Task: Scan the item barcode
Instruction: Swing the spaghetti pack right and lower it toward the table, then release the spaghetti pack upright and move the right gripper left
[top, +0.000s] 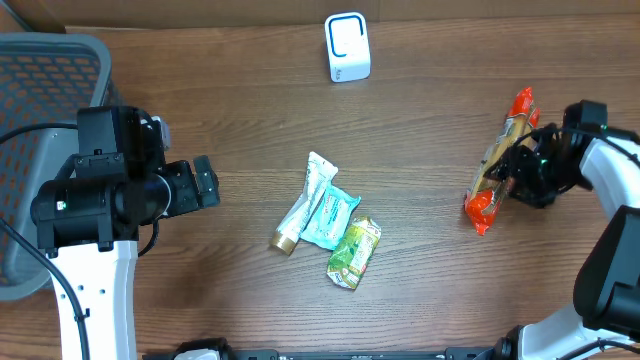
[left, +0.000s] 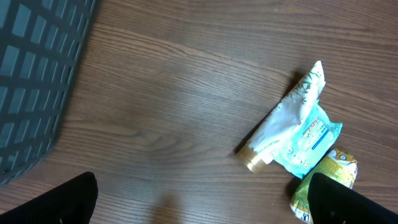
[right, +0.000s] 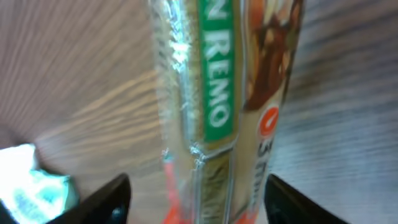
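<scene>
A long clear snack pack (top: 512, 125) with red ends and a green label lies at the table's right side. My right gripper (top: 518, 172) straddles its middle. In the right wrist view the pack (right: 224, 93) runs between the two black fingers of the right gripper (right: 200, 202), with a gap on each side, so the jaws stand open. The white barcode scanner (top: 347, 47) stands at the back centre. My left gripper (top: 205, 183) hovers open at mid-left with nothing between its fingers (left: 62, 199).
A white tube (top: 303, 205), a teal packet (top: 330, 217) and a green packet (top: 355, 252) lie together mid-table, and the left wrist view shows the tube (left: 280, 124) and the teal packet (left: 311, 140). A grey mesh basket (top: 40, 80) stands at the far left.
</scene>
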